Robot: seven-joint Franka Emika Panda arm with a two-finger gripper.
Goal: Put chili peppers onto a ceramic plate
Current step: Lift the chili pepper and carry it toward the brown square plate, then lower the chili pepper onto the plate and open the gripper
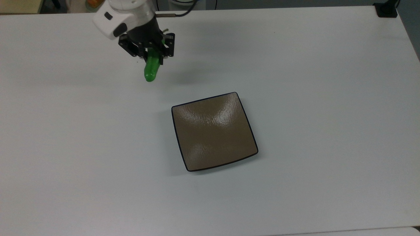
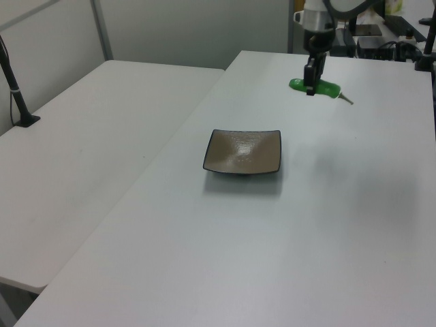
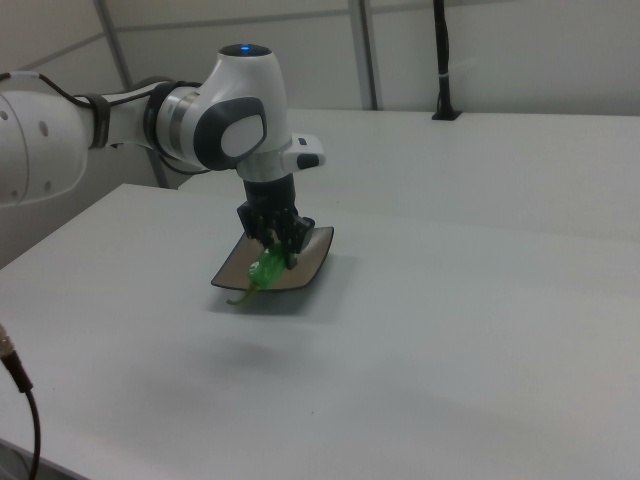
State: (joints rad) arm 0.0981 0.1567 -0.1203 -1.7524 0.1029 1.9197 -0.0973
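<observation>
Carry step, mid-transit — the gripper (image 1: 151, 55) is clenched on the pepper (image 1: 152, 70) and holds it in the air above the table (image 1: 328, 98), its shadow lying on the white surface apart from it. The plate (image 1: 215, 131) sits bare near the middle of the table, well apart from the load, toward the top view's lower right. So the pick looks done and the placing is not; roughly half the job is left, I'd say. In the left view the pepper (image 2: 313, 86) hangs level, crosswise in the jaws, with the thin stem poking out to the left view's right and the blunt green end to the left view's left. The right view has the pepper (image 3: 266, 271) dangling in front of the plate (image 3: 310, 262), stem curling down and out. The arm comes in from the top view's upper left, white wrist above, black fingers (image 1: 131, 49) pointing straight down at the table, hand near vertical. What the next move calls for, by my reading: travel on toward the plate, get centred over the brown surface, come down low enough that the pepper won't roll or bounce off the glossy face, then let go — the upturned corners should help keep it in.
</observation>
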